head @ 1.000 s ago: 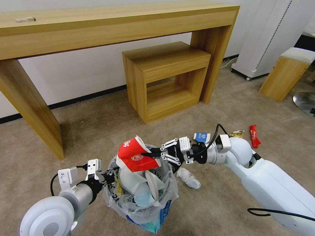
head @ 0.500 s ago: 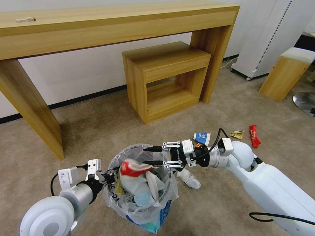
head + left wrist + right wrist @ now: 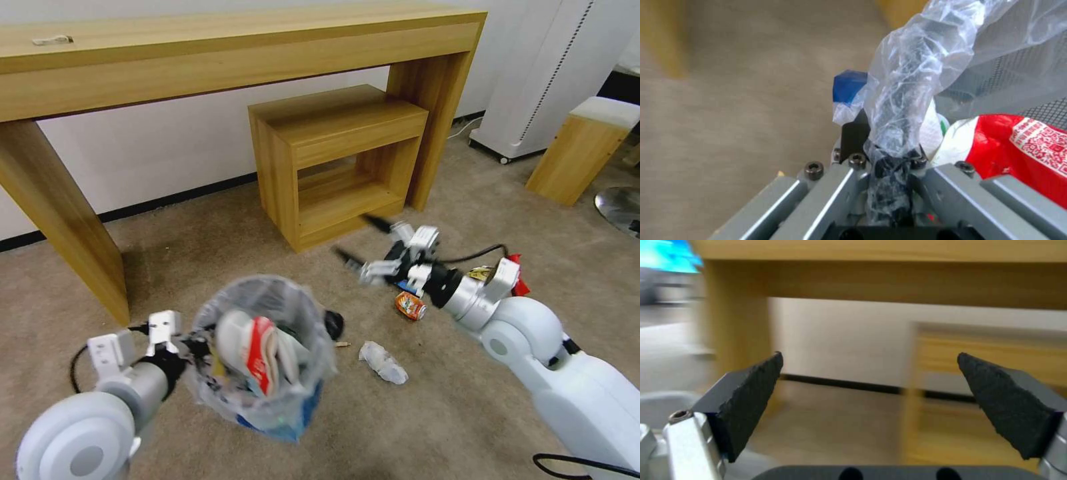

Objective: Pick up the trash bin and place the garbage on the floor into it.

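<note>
The trash bin, dark with a crinkled clear bag and blue low down, hangs tilted above the beige floor. My left gripper is shut on its rim. Inside lie a white slipper and the red-white cup, whose red side shows beside the clamped bag. My right gripper is open and empty, up to the right of the bin, with its pads far apart. On the carpet lie a crushed orange can, a tissue wad, a stick, a yellow wrapper and a red wrapper.
A long wooden console table stands along the wall with a small open wooden shelf unit under it. A white appliance and a wooden stool stand at the right. A small dark part of the bin shows at its right side.
The right gripper let the red-white cup drop into the bin, opened wide and swung up and to the right. The left arm shifted left with the bin, which now tilts.
</note>
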Controlling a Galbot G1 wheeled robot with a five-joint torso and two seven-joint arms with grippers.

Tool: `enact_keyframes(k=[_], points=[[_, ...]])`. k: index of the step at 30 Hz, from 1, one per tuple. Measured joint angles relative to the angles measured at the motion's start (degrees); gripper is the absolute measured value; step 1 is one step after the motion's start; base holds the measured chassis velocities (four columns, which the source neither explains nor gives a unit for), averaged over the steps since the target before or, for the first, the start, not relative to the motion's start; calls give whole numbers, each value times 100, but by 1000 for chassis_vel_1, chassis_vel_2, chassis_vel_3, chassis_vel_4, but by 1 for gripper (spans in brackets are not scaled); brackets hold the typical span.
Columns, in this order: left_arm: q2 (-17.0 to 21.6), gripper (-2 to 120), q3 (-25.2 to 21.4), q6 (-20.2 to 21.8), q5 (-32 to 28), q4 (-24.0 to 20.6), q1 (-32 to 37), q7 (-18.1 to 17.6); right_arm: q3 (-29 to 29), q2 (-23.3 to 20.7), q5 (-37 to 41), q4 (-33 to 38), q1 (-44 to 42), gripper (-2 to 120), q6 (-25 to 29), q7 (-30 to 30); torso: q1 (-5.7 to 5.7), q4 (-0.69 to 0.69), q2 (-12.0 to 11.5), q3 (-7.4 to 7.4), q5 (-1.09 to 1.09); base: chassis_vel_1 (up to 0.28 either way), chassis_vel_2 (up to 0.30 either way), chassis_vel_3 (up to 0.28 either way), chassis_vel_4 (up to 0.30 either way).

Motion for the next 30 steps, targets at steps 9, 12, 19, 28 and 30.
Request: enact_keyframes(k=[9, 12, 19, 28, 30], points=[[-228, 1, -782, 79, 176, -99, 281, -499, 914, 388, -929, -109, -1224, 100, 504, 1013, 0, 1, 0, -1, 0, 0, 0, 0, 0], [-276, 1, -872, 89, 176, -115, 342, -516, 968, 464, -1051, -217, -1467, 100, 662, 1017, 0, 1, 0, 0, 0, 0, 0, 0, 0], [-379, 1, -991, 89, 97, -199, 435, -495, 944, 600, -1299, -651, -1993, 100, 974, 1196, 0, 1, 0, 0, 1, 0, 0, 0, 0], [-504, 1, -1064, 96, 157, -300, 385, -445, 1264, 871, -1418, -814, -2278, 100, 1346, 1335, 0, 1, 0, 0, 0, 0, 0, 0, 0], [-513, 1, -1080, 95, 179, -295, 374, -439, 1308, 896, -1420, -830, -2307, 100, 1376, 1341, 0, 1, 0, 0, 0, 0, 0, 0, 0]])
